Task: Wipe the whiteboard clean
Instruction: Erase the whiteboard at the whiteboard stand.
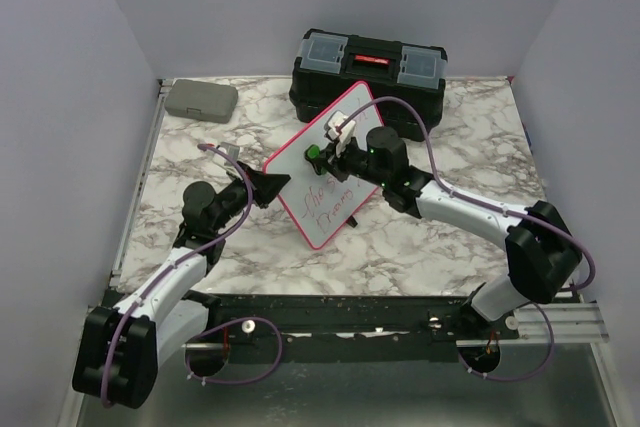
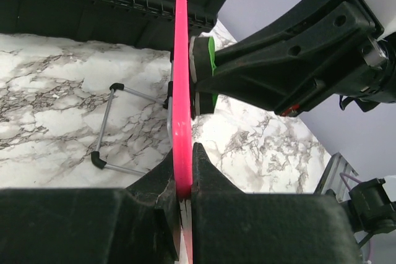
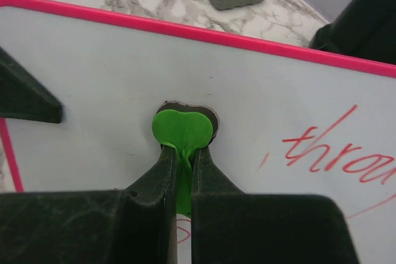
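The whiteboard (image 1: 303,179), white with a pink frame, stands tilted on the marble table on its wire stand (image 2: 105,129). Red handwriting (image 3: 337,151) covers its lower part. My left gripper (image 1: 272,185) is shut on the board's left edge; in the left wrist view the pink frame (image 2: 181,60) runs straight up between the jaws of this gripper (image 2: 184,153). My right gripper (image 3: 184,153) is shut on a small green eraser (image 3: 182,128), whose dark pad is pressed flat against the white face. From above, the eraser (image 1: 313,153) sits near the board's middle.
A black toolbox (image 1: 367,72) stands right behind the board, close to its top edge. A small grey case (image 1: 201,100) lies at the back left corner. Lavender-grey walls close in the table on three sides.
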Controlling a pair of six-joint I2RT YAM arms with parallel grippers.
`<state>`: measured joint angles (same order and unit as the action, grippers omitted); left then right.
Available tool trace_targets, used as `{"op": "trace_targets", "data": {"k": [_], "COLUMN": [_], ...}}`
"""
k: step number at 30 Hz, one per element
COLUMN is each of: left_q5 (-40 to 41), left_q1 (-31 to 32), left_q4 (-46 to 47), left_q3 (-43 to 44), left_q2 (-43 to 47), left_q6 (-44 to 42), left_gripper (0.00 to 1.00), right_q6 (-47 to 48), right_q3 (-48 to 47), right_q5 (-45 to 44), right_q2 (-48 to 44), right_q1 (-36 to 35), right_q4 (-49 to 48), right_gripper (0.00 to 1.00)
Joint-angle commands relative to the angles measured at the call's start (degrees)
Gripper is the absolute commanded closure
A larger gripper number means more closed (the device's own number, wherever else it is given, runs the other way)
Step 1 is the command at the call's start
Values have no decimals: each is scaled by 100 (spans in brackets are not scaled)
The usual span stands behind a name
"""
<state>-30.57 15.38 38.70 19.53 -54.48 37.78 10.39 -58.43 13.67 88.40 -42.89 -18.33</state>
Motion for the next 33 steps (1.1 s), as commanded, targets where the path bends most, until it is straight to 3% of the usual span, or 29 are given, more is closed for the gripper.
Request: {"op": "trace_targets", "data": {"k": [1, 14, 20, 27, 33], "left_q5": [-736, -814, -837, -863, -888], "left_q1": [71, 71, 71, 71, 69], "left_q4": [-152, -216, -171, -94, -82], "left_q3": [-28, -134, -44, -19, -32], "left_q2": [-81, -9, -79, -177, -177], "left_q6": [-34, -157, -148, -112, -104], "left_gripper": [100, 100, 100, 100, 100], "right_q6": [138, -102, -81, -45, -313], "right_q3": [-22, -475, -235, -200, -443], "right_q5": [-1167, -1016, 306, 111, -830], "right_q2": [87, 405, 346, 316, 485], "right_q1": [36, 580, 478, 96, 501], "right_q4": [-406, 178, 261, -110, -242], "right_gripper": [99, 99, 99, 99, 99]}}
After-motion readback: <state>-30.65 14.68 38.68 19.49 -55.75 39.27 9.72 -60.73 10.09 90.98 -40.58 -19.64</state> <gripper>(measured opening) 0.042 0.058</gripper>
